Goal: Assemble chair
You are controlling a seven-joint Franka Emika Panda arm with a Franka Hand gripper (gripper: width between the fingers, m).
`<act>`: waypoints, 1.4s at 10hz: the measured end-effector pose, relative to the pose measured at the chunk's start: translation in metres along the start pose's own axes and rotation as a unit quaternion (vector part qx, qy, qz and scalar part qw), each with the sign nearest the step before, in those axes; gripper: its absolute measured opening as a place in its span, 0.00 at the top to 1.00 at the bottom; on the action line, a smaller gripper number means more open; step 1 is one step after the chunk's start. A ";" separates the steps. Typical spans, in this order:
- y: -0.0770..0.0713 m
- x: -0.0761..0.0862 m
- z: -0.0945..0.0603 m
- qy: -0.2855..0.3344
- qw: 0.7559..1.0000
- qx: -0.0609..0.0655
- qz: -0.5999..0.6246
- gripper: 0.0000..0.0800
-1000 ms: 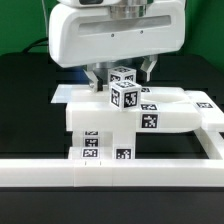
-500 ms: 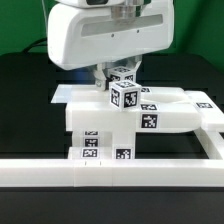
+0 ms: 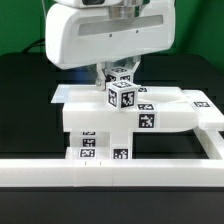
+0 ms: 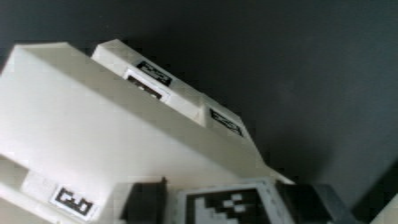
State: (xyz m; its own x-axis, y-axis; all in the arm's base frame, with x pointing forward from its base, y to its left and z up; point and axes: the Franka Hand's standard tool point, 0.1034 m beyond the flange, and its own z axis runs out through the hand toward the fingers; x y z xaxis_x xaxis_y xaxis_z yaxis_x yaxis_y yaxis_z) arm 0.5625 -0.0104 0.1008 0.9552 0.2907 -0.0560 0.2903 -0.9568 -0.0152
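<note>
A white square post with marker tags on its faces stands on a stack of white chair parts in the middle of the exterior view. My gripper comes down from above, with a dark finger on each side of the post's top, and it is shut on the post. In the wrist view the post's tagged face sits between the two dark fingers. A broad white panel and narrow tagged bars lie beyond it.
A long white bar runs across the front and turns back at the exterior view's right. Flat white tagged pieces lie behind the stack. The tabletop is black, with a green wall behind.
The two fingers stood wide apart either side of the post a second ago. They have come together onto it, and the hand has shifted slightly toward the exterior view's left.
</note>
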 end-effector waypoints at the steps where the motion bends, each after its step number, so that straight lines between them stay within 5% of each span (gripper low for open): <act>1: -0.001 0.000 0.000 -0.001 0.998 0.005 0.064 0.64; 7: -0.005 0.001 0.000 -0.003 0.965 0.010 0.263 0.64; 11: -0.008 0.002 0.000 -0.004 0.903 0.016 0.429 0.64; 13: -0.009 0.002 0.000 -0.004 0.893 0.016 0.449 0.64; 14: -0.009 0.002 0.000 -0.005 0.894 0.016 0.448 0.40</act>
State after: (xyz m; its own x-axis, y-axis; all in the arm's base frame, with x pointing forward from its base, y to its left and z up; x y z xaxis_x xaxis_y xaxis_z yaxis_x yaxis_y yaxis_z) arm 0.5622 -0.0013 0.1005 0.8026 -0.5926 -0.0680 -0.5933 -0.8049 0.0114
